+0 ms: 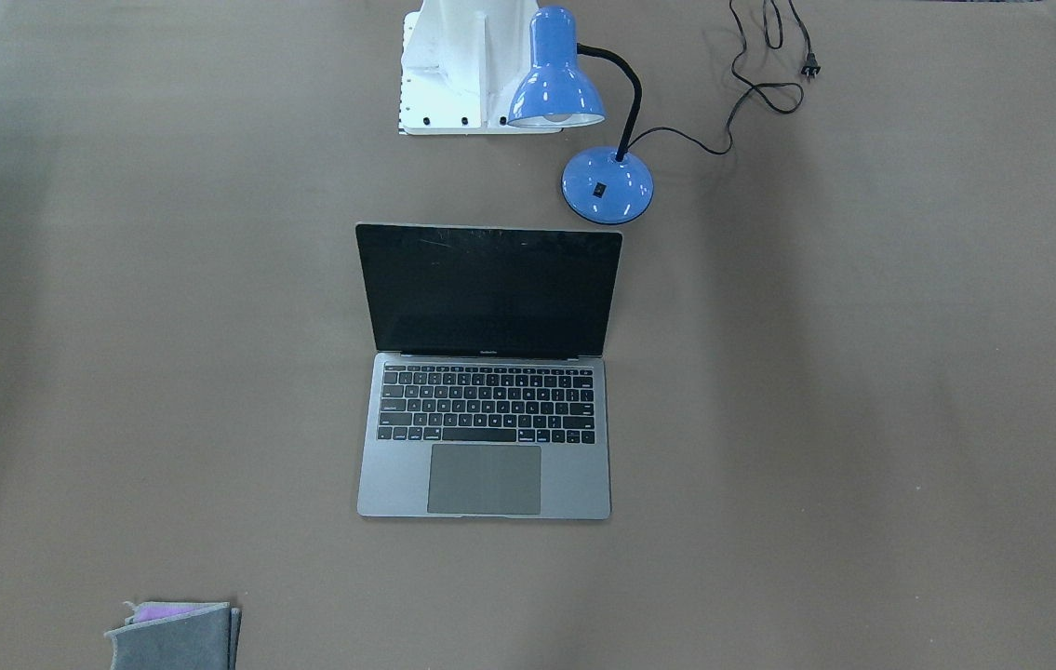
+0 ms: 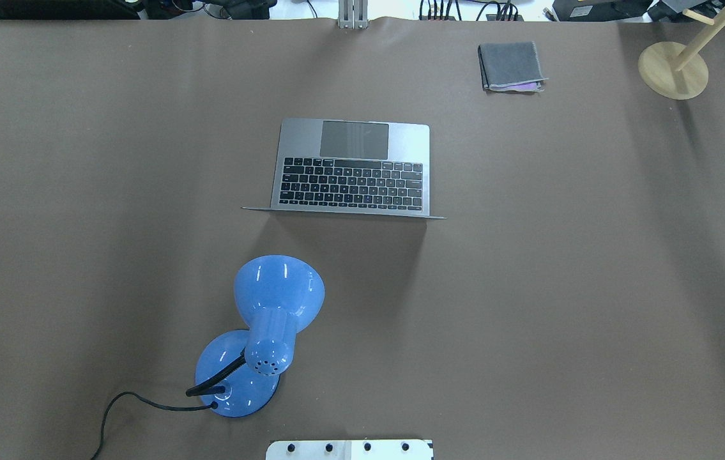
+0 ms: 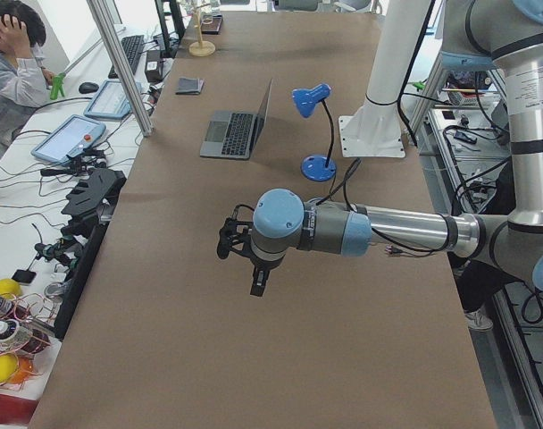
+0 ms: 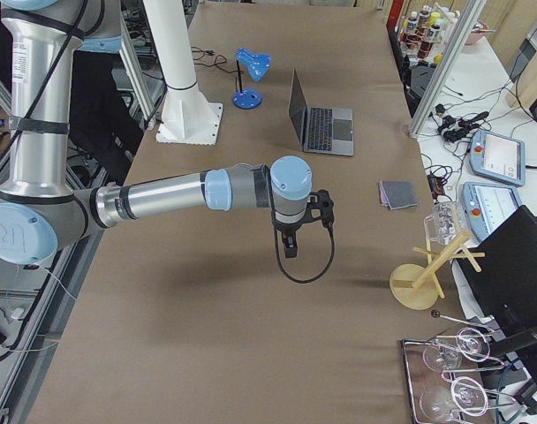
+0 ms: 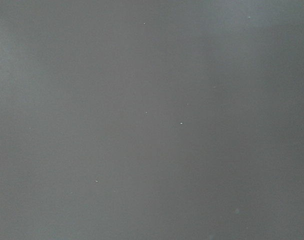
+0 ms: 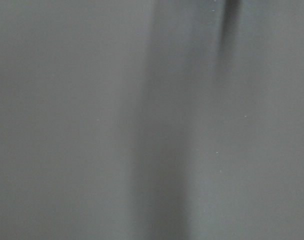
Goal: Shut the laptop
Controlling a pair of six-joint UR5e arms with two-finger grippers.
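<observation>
Brown covering is stretching across the counter (image 1: 862,419), and the laptop (image 1: 486,484) is sitting open near its middle — keyboard facing away from the robot, screen standing nearly upright with its back toward the robot's base, probably leaving the lid's top edge reachable from behind. The left claw (image 3: 258,284) and the right claw (image 4: 289,247) are hanging over bare counter toward opposite ends, well apart from it; whether either is spread or pressed together, I cannot tell. A blue lamp (image 2: 279,294) is standing between base and lid on the robot's left — likely crowding that arm's approach. A folded grey cloth (image 2: 509,64) is lying beyond, far off.
</observation>
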